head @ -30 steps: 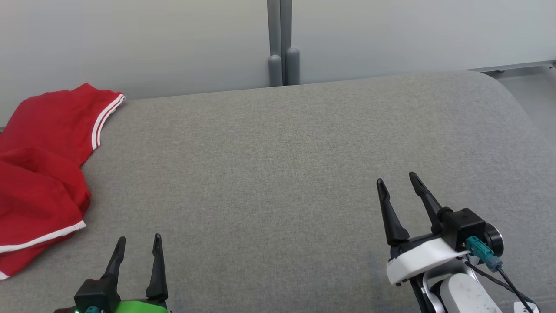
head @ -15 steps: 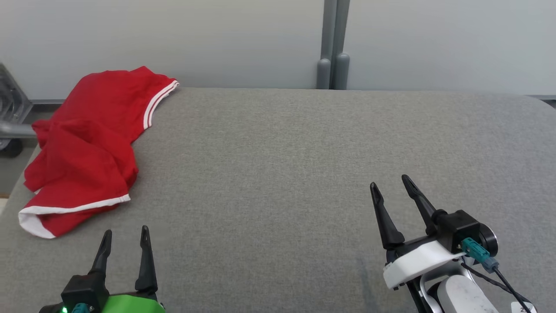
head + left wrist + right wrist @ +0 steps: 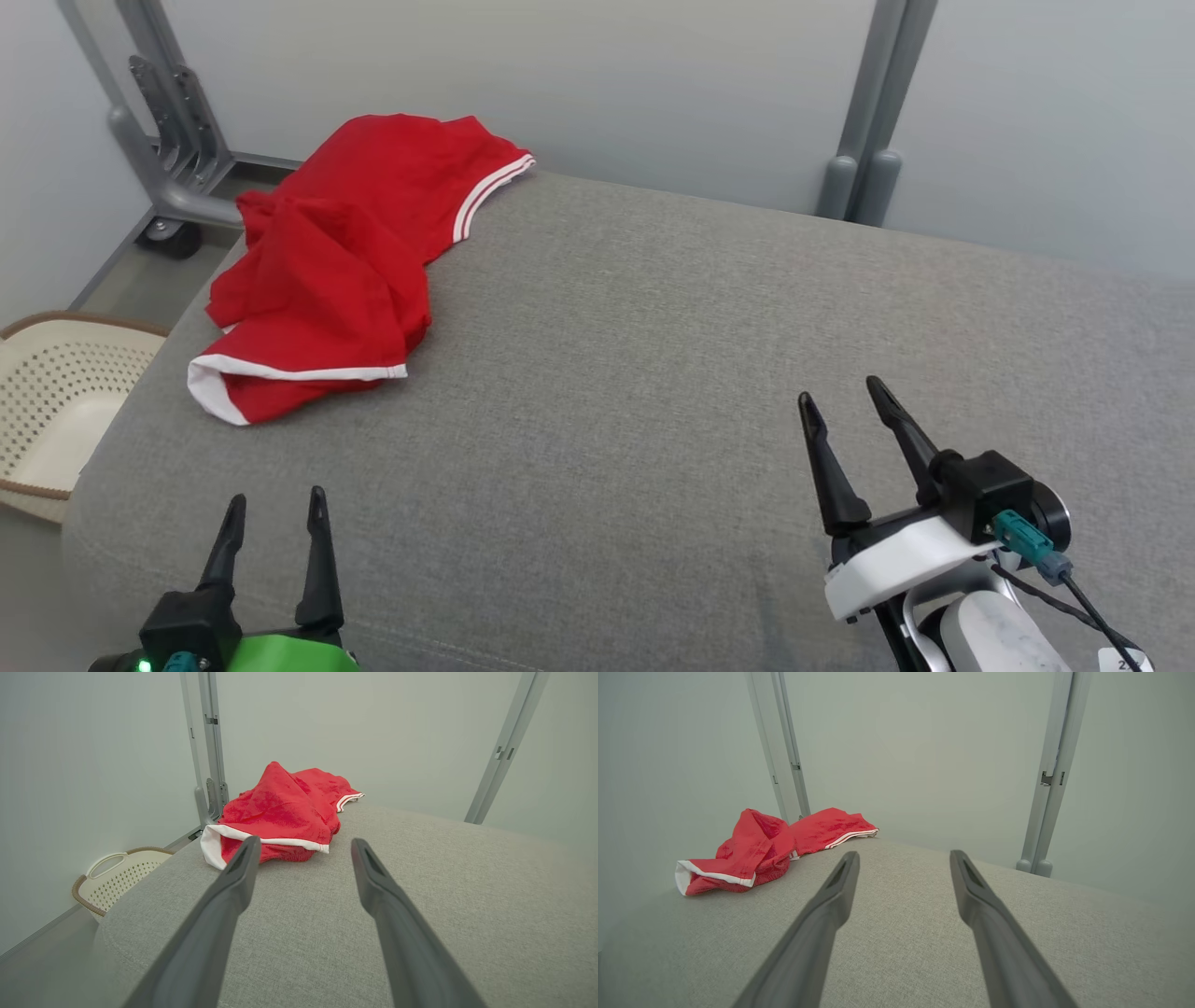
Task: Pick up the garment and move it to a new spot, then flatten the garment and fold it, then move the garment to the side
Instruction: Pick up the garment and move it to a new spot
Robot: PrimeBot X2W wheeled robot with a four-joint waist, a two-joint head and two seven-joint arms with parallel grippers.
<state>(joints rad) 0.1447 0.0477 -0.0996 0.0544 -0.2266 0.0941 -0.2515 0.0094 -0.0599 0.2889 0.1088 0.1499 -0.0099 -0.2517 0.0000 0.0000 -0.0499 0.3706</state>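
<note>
The garment (image 3: 336,261) is red with white-striped hems and lies crumpled at the far left corner of the grey padded table (image 3: 653,373). My left gripper (image 3: 275,499) hovers open near the front left, well short of the cloth, nothing between its fingers. In the left wrist view the garment (image 3: 280,809) lies straight ahead beyond the open left gripper (image 3: 303,842). My right gripper (image 3: 840,390) stands open at the front right, far from the cloth. In the right wrist view the garment (image 3: 770,851) sits off to the left of the right gripper (image 3: 903,854).
A cream perforated basket (image 3: 42,401) stands on the floor left of the table, also the basket (image 3: 117,877) in the left wrist view. A grey metal frame with a caster (image 3: 173,159) is behind the garment. Grey posts (image 3: 864,121) rise along the pale back wall.
The head camera has swung to the left, bringing the garment, basket and metal frame into the picture. Both grippers stay open and have turned with the camera.
</note>
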